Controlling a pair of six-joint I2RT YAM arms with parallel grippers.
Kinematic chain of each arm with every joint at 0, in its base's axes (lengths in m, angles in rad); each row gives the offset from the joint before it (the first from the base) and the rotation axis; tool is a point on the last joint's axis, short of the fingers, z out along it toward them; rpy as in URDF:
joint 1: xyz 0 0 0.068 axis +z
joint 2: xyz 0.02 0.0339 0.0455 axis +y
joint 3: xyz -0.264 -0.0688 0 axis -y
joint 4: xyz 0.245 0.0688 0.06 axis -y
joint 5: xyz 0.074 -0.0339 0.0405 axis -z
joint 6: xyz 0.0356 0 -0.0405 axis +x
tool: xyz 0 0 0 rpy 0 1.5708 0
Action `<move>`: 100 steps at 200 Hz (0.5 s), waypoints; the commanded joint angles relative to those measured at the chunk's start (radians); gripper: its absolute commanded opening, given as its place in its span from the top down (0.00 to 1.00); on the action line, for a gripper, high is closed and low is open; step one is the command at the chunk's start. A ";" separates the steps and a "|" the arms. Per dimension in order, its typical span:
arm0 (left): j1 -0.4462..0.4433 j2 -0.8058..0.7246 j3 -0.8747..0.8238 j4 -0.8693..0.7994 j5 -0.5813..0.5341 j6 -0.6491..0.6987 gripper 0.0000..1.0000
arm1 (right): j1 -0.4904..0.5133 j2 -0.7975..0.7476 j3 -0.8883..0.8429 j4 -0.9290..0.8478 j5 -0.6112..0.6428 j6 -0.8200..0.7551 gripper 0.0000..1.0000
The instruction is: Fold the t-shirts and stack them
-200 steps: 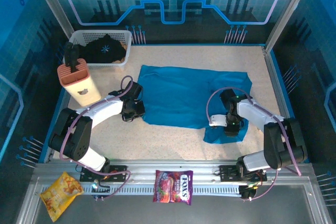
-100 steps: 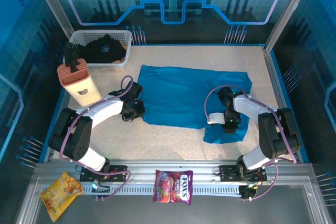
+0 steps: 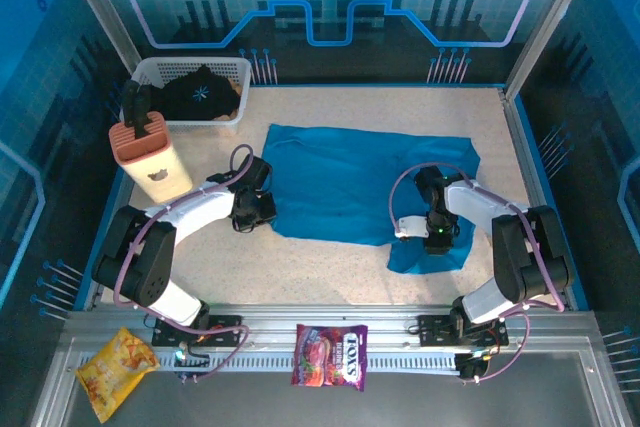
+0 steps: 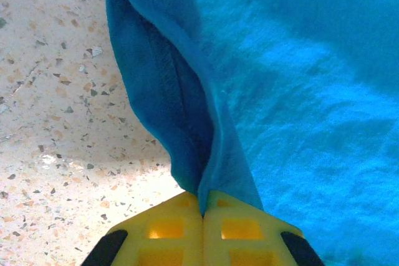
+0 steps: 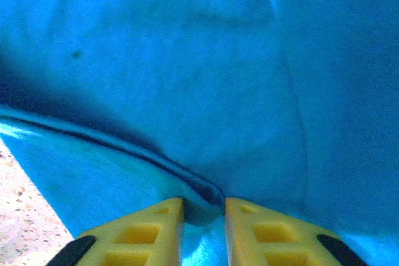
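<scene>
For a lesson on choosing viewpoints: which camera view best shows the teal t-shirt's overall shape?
The top external view: the teal t-shirt lies spread out, its outline visible. The left wrist view shows its edge pinched in the shut left gripper; the right wrist view shows a fold lying between the fingers of the right gripper.

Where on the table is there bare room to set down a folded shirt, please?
Bare tabletop runs along the far edge, from the white basket to the right wall, beyond the teal t-shirt. Another strip lies between its near edge and the front rail. Crowded: the left side, with basket, peach block and left arm.
</scene>
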 commanded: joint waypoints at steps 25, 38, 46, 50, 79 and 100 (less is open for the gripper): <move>0.007 -0.014 -0.021 0.002 0.015 0.008 1.00 | 0.018 -0.017 0.023 -0.063 -0.033 -0.004 0.92; 0.007 -0.016 -0.023 0.004 0.014 0.007 1.00 | 0.018 -0.022 0.029 -0.075 -0.034 -0.004 1.00; 0.007 -0.017 -0.024 0.005 0.014 0.007 1.00 | 0.019 -0.028 0.032 -0.084 -0.033 -0.003 1.00; 0.007 -0.017 -0.025 0.007 0.015 0.006 1.00 | 0.020 -0.031 0.036 -0.089 -0.031 -0.003 1.00; 0.006 -0.020 -0.028 0.008 0.016 0.007 1.00 | 0.018 -0.087 0.047 -0.118 -0.002 0.004 1.00; 0.007 -0.024 -0.021 0.004 0.018 0.009 1.00 | 0.004 -0.180 0.048 -0.131 0.012 0.013 1.00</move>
